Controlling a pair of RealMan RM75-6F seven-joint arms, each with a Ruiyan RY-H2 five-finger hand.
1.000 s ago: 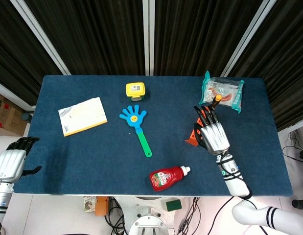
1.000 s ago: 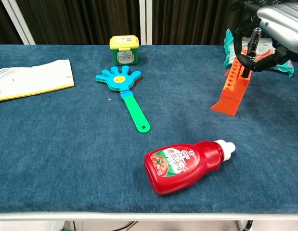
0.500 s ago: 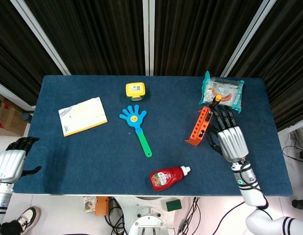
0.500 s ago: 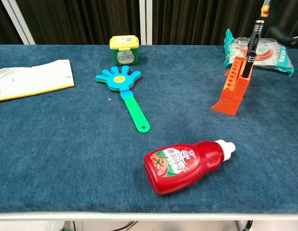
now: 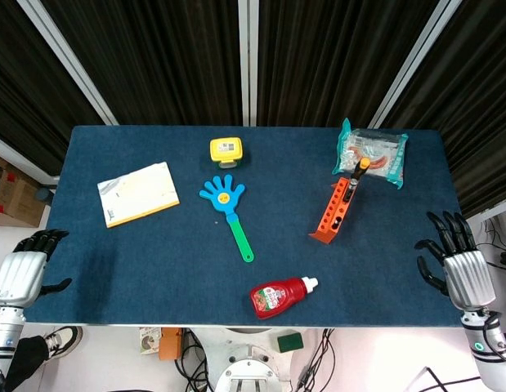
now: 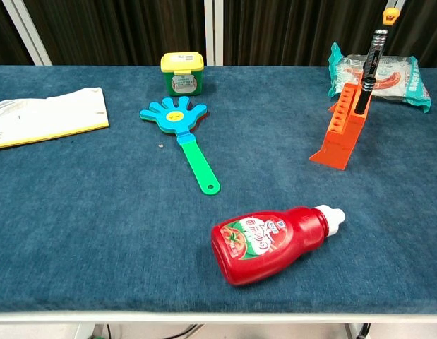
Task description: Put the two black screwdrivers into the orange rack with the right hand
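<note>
The orange rack [image 5: 332, 211] [image 6: 339, 135] stands on the right part of the blue table. One black screwdriver [image 5: 357, 176] [image 6: 369, 66] with an orange cap stands upright in the rack's far end. I cannot make out a second screwdriver. My right hand [image 5: 461, 266] hangs off the table's right edge, fingers spread, holding nothing, well away from the rack. My left hand [image 5: 22, 266] is beyond the near left corner, empty. Neither hand shows in the chest view.
A red ketchup bottle [image 5: 281, 296] [image 6: 271, 241] lies near the front edge. A blue hand clapper [image 5: 228, 208] [image 6: 184, 134] and a yellow tub [image 5: 226, 150] [image 6: 182, 72] sit mid-table. A notebook [image 5: 137, 192] lies at left, and a snack bag [image 5: 371, 152] [image 6: 387, 74] behind the rack.
My right hand let go of the screwdriver and drew back from the rack, right and nearer, past the table edge. The screwdriver stays standing in the rack. The left hand barely moved.
</note>
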